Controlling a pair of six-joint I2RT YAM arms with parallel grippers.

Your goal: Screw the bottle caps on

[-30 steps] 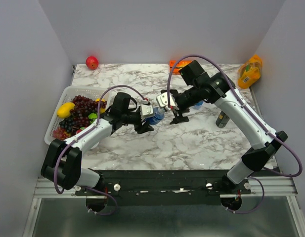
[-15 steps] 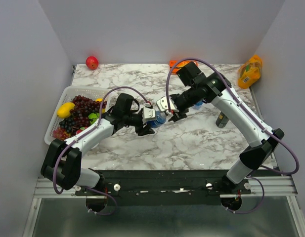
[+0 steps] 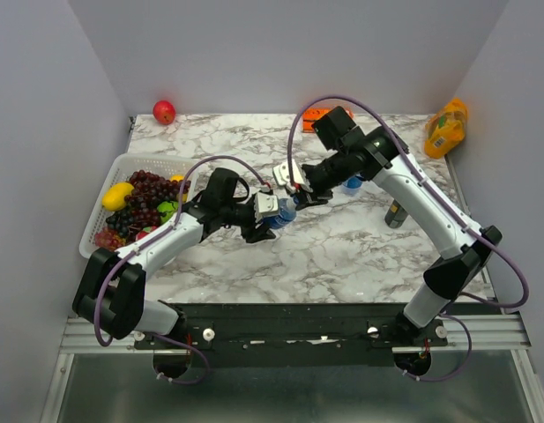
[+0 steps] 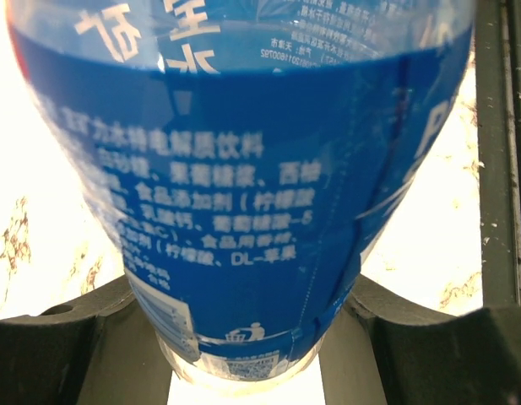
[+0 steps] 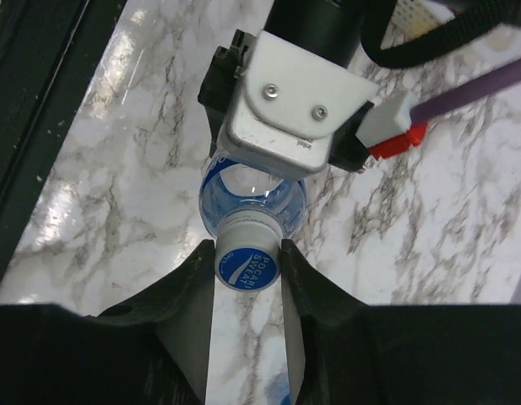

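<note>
A clear bottle (image 3: 282,211) with a blue label (image 4: 243,194) lies tilted in my left gripper (image 3: 270,214), which is shut on its body; the dark fingers (image 4: 66,346) press both sides of it. Its neck (image 5: 252,198) points at my right gripper (image 5: 246,253), whose jaws are shut on the blue-topped bottle cap (image 5: 247,270) sitting on the neck. In the top view the right gripper (image 3: 295,187) meets the bottle's mouth above the table middle, and the cap is hidden there. A second bottle (image 3: 353,184) shows as a blue patch behind the right arm.
A white basket (image 3: 122,163) of grapes (image 3: 148,196) and other fruit stands at the left. A red apple (image 3: 164,111) and an orange object (image 3: 316,113) lie at the back, an orange juice bottle (image 3: 445,128) at the back right. A dark can (image 3: 396,212) stands right of centre.
My right gripper has stayed at the bottle's mouth and its jaws have closed from wide open onto the cap. The left gripper has kept its hold on the bottle.
</note>
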